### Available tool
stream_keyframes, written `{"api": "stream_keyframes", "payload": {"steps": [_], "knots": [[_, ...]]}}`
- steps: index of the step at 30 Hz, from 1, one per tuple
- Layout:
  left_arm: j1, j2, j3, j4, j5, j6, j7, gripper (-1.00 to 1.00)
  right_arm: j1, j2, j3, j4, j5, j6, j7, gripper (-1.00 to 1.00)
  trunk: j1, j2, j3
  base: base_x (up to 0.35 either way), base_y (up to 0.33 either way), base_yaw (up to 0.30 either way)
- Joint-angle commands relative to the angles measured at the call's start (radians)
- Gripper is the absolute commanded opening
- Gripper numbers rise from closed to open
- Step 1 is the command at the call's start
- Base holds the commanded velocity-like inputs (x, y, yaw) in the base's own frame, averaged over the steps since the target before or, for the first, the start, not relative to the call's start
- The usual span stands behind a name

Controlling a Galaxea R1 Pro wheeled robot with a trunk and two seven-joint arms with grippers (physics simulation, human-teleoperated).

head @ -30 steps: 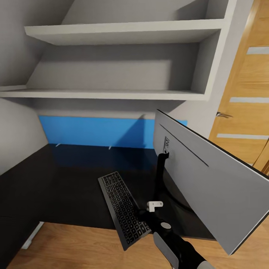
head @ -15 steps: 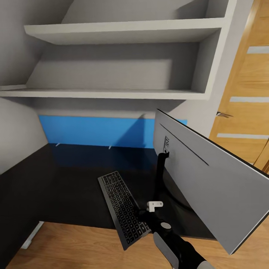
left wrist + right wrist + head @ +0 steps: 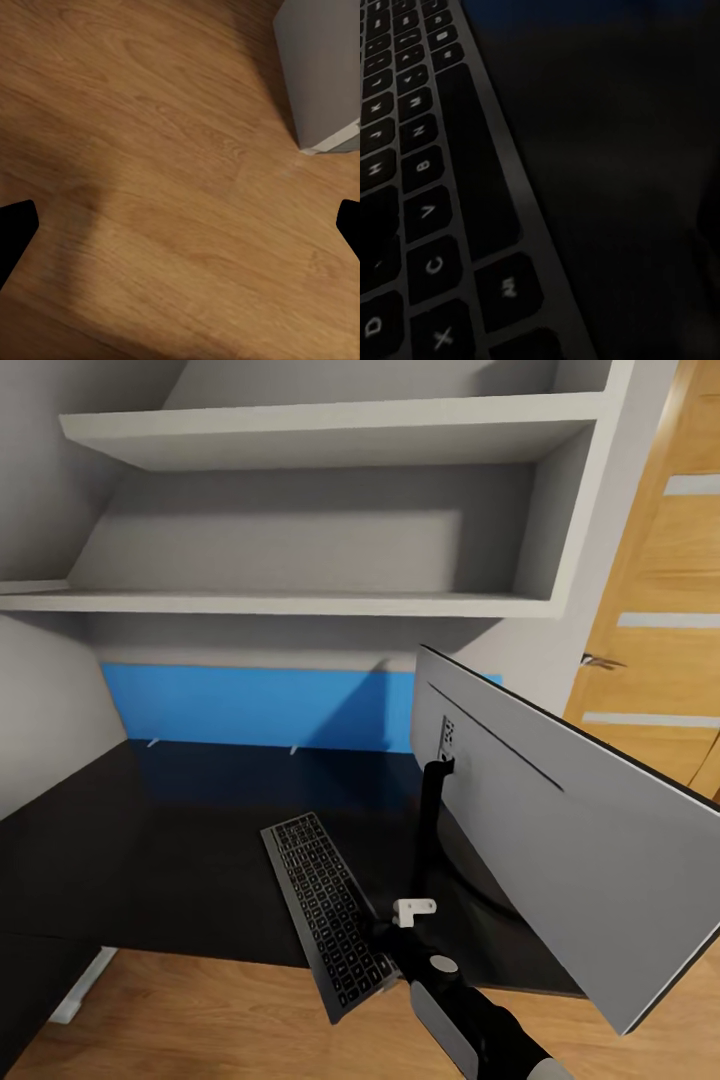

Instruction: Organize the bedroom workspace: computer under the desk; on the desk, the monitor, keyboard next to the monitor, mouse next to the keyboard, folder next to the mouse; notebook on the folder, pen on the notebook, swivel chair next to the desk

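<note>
Right jaws at keyboard (image 3: 328,920) near end, on black counter (image 3: 150,840).
Keys just beside them, overhanging counter edge (right jaws' opening hidden); left jaws spread wide over floor (image 3: 150,187).

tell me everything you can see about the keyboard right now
The keyboard is a slim full-width board with dark grey keys and pale legends in a thin silver-grey frame. It lies flat on the glossy black desk, angled to the desk's front edge, with its near end jutting out over the wood floor. It sits just left of the monitor's black neck and foot. The right arm's gripper is at its near right edge; the right wrist view shows the keys close up.
</note>
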Motion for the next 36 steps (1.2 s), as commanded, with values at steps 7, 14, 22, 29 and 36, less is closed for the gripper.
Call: {"api": "stream_keyframes", "payload": {"steps": [7,14,22,29,36], "knots": [[0.0,-0.001,0.001,0.0,0.006,-0.002,0.0,1.0,-0.001,-0.001,0.004,-0.002,-0.006,0.003,-0.008,1.0,0.027,-0.05,-0.023,0.0,0.0,0.0],[0.0,-0.001,0.002,0.0,0.006,-0.002,0.0,1.0,-0.001,0.001,0.004,-0.002,-0.006,0.003,-0.008,1.0,0.054,-0.099,-0.045,0.0,0.0,0.0],[0.0,-0.001,0.002,0.0,0.006,-0.002,0.0,1.0,-0.001,0.0,0.004,-0.002,-0.006,0.003,-0.008,1.0,0.065,-0.12,-0.054,0.0,0.0,0.0],[0.0,0.0,0.002,0.0,0.006,-0.002,-0.001,1.0,-0.001,0.001,0.004,-0.002,-0.006,0.003,-0.008,1.0,0.065,-0.12,-0.054,0.0,0.0,0.0],[0.0,0.002,0.003,0.0,0.006,-0.002,-0.001,1.0,-0.001,0.001,0.004,-0.002,-0.006,0.003,-0.008,1.0,0.065,-0.12,-0.054,0.0,0.0,0.0]]}}
